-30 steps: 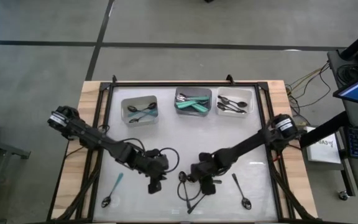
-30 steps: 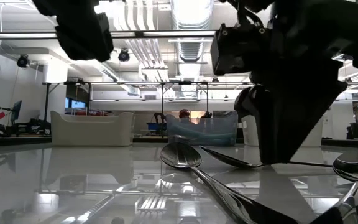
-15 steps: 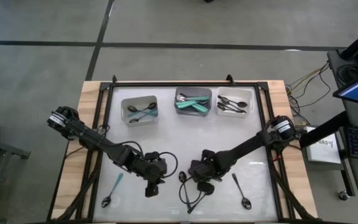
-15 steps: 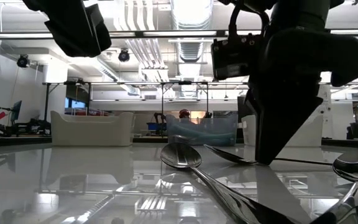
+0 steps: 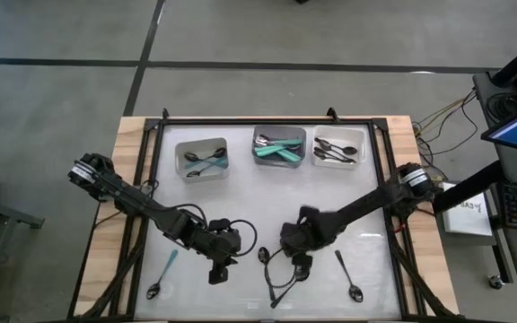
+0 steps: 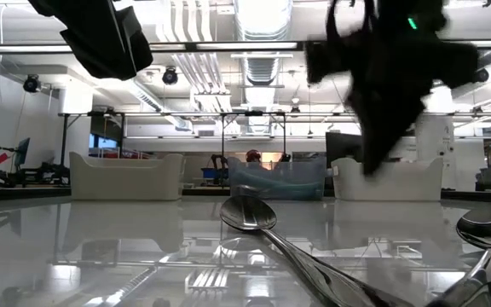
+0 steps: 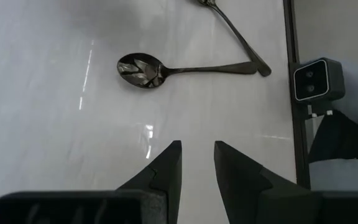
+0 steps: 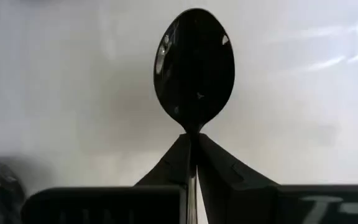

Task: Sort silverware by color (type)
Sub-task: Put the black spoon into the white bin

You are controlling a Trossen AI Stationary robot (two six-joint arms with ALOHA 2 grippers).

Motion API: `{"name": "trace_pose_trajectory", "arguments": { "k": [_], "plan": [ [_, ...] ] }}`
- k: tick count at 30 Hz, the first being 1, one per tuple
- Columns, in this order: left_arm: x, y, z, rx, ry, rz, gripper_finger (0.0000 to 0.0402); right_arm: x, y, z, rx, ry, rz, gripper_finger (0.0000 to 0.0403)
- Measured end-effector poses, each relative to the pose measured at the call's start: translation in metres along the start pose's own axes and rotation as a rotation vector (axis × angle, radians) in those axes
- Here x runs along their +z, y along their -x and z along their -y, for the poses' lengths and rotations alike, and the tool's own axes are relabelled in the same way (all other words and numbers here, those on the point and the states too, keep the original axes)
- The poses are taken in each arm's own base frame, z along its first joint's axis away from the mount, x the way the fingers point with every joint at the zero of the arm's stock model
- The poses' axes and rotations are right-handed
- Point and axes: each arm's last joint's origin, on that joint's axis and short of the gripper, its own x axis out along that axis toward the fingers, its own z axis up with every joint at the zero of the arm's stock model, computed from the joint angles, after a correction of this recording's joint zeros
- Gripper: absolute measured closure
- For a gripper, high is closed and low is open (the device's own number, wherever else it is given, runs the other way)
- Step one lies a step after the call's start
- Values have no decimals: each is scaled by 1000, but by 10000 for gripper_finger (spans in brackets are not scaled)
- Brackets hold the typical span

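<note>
My right gripper [image 8: 192,140] is shut on a black spoon [image 8: 194,65], at the table's near middle [image 5: 300,266] and raised in the low view [image 6: 382,94]. My left gripper [image 7: 196,155] hangs open over bare table near the front [image 5: 220,267], a little short of another dark spoon [image 7: 142,68] that lies flat. More silverware lies flat on the table: a teal-handled spoon [image 5: 162,274], a silver spoon [image 5: 348,274] and crossed dark spoons [image 5: 276,280]. One shiny spoon [image 6: 250,213] shows close up in the low view. My right gripper pinches the black spoon at its neck [image 8: 192,129], just behind the bowl, between its two fingertips [image 8: 213,155]. The bowl sticks out past the fingertips and the handle runs back between the fingers. The fingers point down at the table, and the spoon is lifted clear of it.
Three small bins stand in a row at the far side: the left bin [image 5: 202,158] with dark and teal spoons, the middle one [image 5: 279,145] with teal-handled spoons, the right one [image 5: 339,148] with black spoons. A black frame [image 5: 267,119] borders the white table.
My right gripper has shut on the black spoon's neck and risen from the table with it. The spoon, which lay beside the shiny one in the low view, is now lifted clear.
</note>
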Motion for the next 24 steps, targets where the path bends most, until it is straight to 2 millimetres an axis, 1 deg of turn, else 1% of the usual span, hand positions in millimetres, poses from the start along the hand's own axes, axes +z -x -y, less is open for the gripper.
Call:
{"name": "trace_pose_trajectory", "arguments": {
  "k": [3,6,9,11,13,16,19,22,24],
  "plan": [
    [0,0,-1,20,3,14,325,0,33,30,-175,18,5,393],
    [2,0,-2,65,5,46,325,3,53,62,-248,17,16,393],
    [4,0,-6,119,11,83,325,6,76,105,-287,-13,39,393],
    [6,0,-9,153,18,106,325,9,85,136,-328,-59,56,393],
    [8,0,-10,173,22,124,325,9,89,168,-360,-104,40,393],
    [9,0,-12,187,26,132,325,5,94,218,-391,-233,19,393],
    [9,0,-13,196,26,137,325,-3,92,263,-400,-373,-24,393],
    [9,0,-13,215,25,149,325,-13,82,295,-388,-468,-89,394],
    [9,1,-13,225,25,152,325,-19,76,310,-390,-515,-120,394]
  ]
}}
